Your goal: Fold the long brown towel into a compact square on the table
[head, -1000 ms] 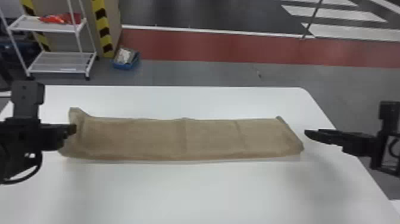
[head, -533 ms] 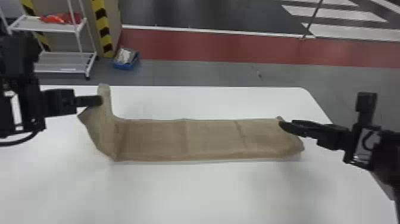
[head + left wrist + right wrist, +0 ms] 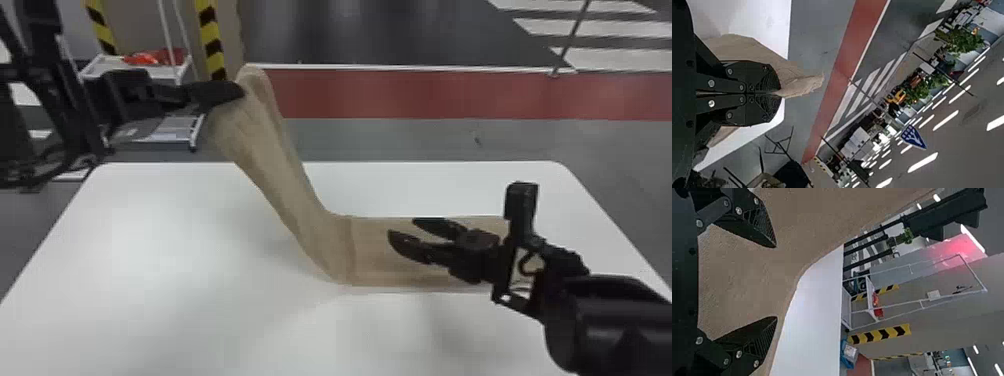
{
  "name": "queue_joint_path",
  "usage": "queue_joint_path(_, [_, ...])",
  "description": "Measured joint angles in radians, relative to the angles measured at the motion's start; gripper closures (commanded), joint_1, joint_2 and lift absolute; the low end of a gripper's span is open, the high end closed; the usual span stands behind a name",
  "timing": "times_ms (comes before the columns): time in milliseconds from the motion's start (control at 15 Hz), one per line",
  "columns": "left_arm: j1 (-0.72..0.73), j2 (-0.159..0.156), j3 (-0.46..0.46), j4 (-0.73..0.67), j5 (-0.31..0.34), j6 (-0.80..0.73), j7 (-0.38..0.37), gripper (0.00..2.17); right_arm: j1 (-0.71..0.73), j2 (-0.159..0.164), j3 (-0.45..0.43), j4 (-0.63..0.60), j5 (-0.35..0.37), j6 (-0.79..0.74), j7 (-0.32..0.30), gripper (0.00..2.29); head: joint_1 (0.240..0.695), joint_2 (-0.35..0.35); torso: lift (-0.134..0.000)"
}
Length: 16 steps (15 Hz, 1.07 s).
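At the upper left of the head view, my left gripper (image 3: pixel 240 92) holds the end of the brown towel (image 3: pixel 280 175) high above the table. From there the towel slopes down to the table's middle, then lies flat toward the right. In the left wrist view, my left gripper (image 3: pixel 779 93) is shut on the towel (image 3: pixel 797 84). My right gripper (image 3: pixel 400 227) stands open over the flat part of the towel. In the right wrist view, the fingers of my right gripper (image 3: pixel 776 282) are wide apart, with the towel (image 3: pixel 746 278) behind them.
The white table (image 3: pixel 150 240) has bare surface to the left and front of the towel. Behind its far left corner stands a white shelf cart (image 3: pixel 170 127) with red items. A blue bin (image 3: pixel 849 354) sits on the floor in the right wrist view.
My left gripper has risen and moved rightward, lifting the towel's left part off the table. My right gripper has moved left over the towel, and its fingers now show apart.
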Motion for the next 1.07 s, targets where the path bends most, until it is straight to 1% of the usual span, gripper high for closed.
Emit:
queue_joint_path(67, [0.008,0.003,0.009,0.002,0.018,0.0,0.002,1.54,-0.002,0.015,0.049,0.026,-0.003,-0.058,-0.021,0.88,0.636,0.068,-0.128])
queue_joint_path(133, [0.016,0.005,0.015,0.002,0.027,0.001,0.002,1.54,-0.007,0.026,0.09,0.045,-0.004,-0.093,-0.045,1.44,0.638,0.092,-0.128])
queue_joint_path(200, [0.023,0.008,0.02,0.003,0.033,0.004,0.002,1.54,-0.016,0.039,0.138,0.064,0.0,-0.129,-0.082,1.66,0.639,0.114,-0.128])
queue_joint_path(333, [0.03,0.013,0.024,0.002,0.035,0.01,0.001,1.54,-0.04,0.058,0.213,0.109,0.011,-0.17,-0.124,1.68,0.641,0.15,-0.128])
queue_joint_path(400, [0.031,0.016,0.025,0.001,0.035,0.014,0.0,1.54,-0.049,0.062,0.246,0.131,0.013,-0.185,-0.153,1.68,0.646,0.174,-0.128])
queue_joint_path(533, [0.035,0.02,0.027,-0.002,0.038,0.019,-0.001,1.54,-0.062,0.07,0.299,0.162,0.014,-0.214,-0.182,1.68,0.65,0.195,-0.128])
queue_joint_path(733, [0.038,0.033,0.032,-0.004,0.041,0.02,-0.005,1.54,-0.084,0.094,0.345,0.196,0.01,-0.22,-0.195,1.68,0.651,0.224,-0.128])
queue_joint_path(867, [0.037,0.044,0.039,-0.003,0.04,0.018,-0.005,1.54,-0.104,0.113,0.373,0.223,-0.003,-0.221,-0.208,1.67,0.645,0.256,-0.128])
queue_joint_path(1000, [0.036,0.048,0.048,-0.001,0.04,0.018,-0.008,1.54,-0.141,0.118,0.404,0.264,-0.02,-0.227,-0.219,1.68,0.638,0.277,-0.128])
queue_joint_path(1067, [0.037,0.05,0.049,-0.001,0.04,0.018,-0.008,1.54,-0.164,0.118,0.416,0.283,-0.041,-0.228,-0.217,1.67,0.634,0.281,-0.128])
